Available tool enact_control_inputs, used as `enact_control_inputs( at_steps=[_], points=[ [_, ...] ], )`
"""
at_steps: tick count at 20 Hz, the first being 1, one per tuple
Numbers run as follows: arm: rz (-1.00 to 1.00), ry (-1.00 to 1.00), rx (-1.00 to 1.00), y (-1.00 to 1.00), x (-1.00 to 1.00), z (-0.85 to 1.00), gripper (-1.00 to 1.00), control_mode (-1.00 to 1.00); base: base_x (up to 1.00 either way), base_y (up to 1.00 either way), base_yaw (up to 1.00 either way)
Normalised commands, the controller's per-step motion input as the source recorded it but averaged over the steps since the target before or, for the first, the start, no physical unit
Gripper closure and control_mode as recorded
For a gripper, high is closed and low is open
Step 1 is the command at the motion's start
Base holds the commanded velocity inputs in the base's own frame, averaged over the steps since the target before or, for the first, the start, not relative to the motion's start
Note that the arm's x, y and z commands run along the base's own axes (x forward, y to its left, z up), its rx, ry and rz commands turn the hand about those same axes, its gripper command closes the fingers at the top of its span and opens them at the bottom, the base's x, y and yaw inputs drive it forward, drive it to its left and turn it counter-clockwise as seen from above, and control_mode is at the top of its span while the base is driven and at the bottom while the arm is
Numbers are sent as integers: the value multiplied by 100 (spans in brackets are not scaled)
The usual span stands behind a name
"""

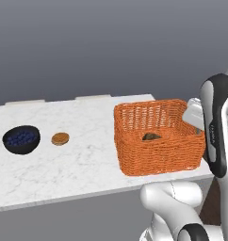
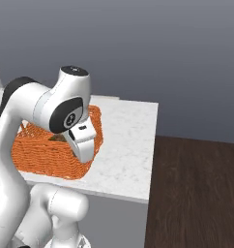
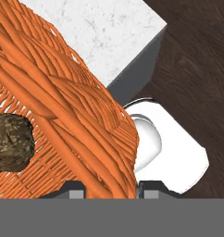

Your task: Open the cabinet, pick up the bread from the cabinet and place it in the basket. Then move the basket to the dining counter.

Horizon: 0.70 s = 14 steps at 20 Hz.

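Observation:
The orange woven basket [image 1: 158,141] [image 2: 51,150] stands near the right end of the white marble dining counter [image 1: 78,160] [image 2: 128,145]. The small dark brown bread [image 1: 152,137] [image 3: 9,141] lies inside it. My gripper [image 1: 197,123] [image 2: 86,151] [image 3: 111,192] is at the basket's right rim, shut on the basket's wall. In the hand view, the orange weave [image 3: 86,120] runs between the two fingertips. The cabinet is out of view.
A dark bowl of blueberries [image 1: 21,139] and a flat tan disc [image 1: 60,138] sit on the counter's left part. The counter ends just right of the basket, above dark wood floor [image 2: 196,193]. My own arm crowds the near right side.

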Motion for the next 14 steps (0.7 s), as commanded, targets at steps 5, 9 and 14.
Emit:
enact_control_inputs(
  at_steps=[5, 9, 14],
  points=[
    [0, 0, 1, 0, 100, -2, 100, -100, 0, 0, 0],
    [0, 0, 2, 0, 100, -16, 100, -100, 0, 0, 0],
    [0, 5, 3, -1, 100, -48, 100, -100, 0, 0, 0]
  ],
)
